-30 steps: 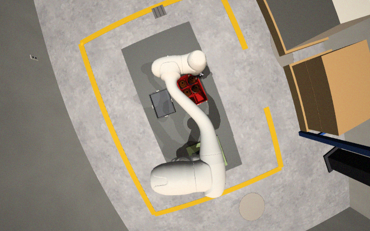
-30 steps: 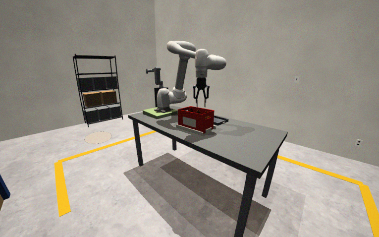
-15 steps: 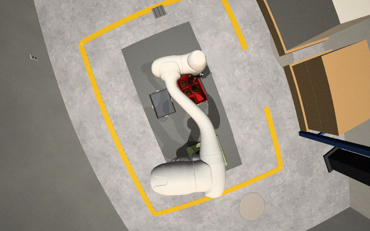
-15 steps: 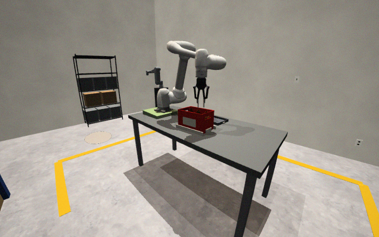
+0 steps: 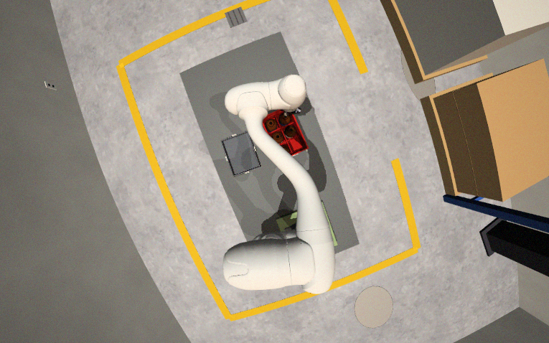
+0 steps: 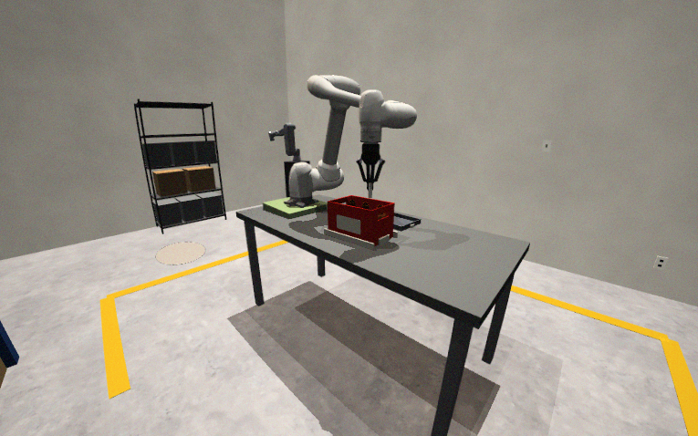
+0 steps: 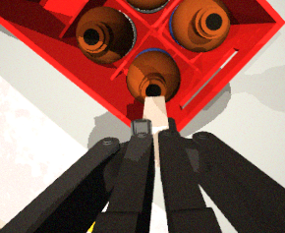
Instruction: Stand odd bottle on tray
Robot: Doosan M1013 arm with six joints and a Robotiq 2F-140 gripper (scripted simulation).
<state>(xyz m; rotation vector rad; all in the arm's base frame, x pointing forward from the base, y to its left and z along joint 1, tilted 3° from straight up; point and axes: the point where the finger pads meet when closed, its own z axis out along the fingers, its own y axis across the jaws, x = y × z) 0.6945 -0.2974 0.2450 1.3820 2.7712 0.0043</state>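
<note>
My gripper (image 6: 369, 193) (image 7: 155, 111) is shut with nothing between its fingers. Its pads meet above a corner of the red crate (image 5: 303, 136) (image 6: 368, 228) (image 7: 97, 89), beside the mouth of a brown bottle (image 7: 153, 77) in that corner in the wrist view. Whether the tips touch it I cannot tell. Another bottle (image 7: 200, 24) stands to its right, one (image 7: 104, 35) to its left, and one (image 7: 148, 3) is cut off at the top. The top view shows several bottles in the crate, partly hidden by the arm. The dark tray (image 5: 241, 153) (image 6: 407, 220) lies beside the crate and bears no bottle.
The arm passes over part of the crate in the top view. The grey table (image 5: 208, 80) (image 6: 460, 254) carries the crate, the tray and the green base plate (image 6: 286, 207) under the arm. The crate's dividers (image 7: 184, 60) and walls rise around the bottles.
</note>
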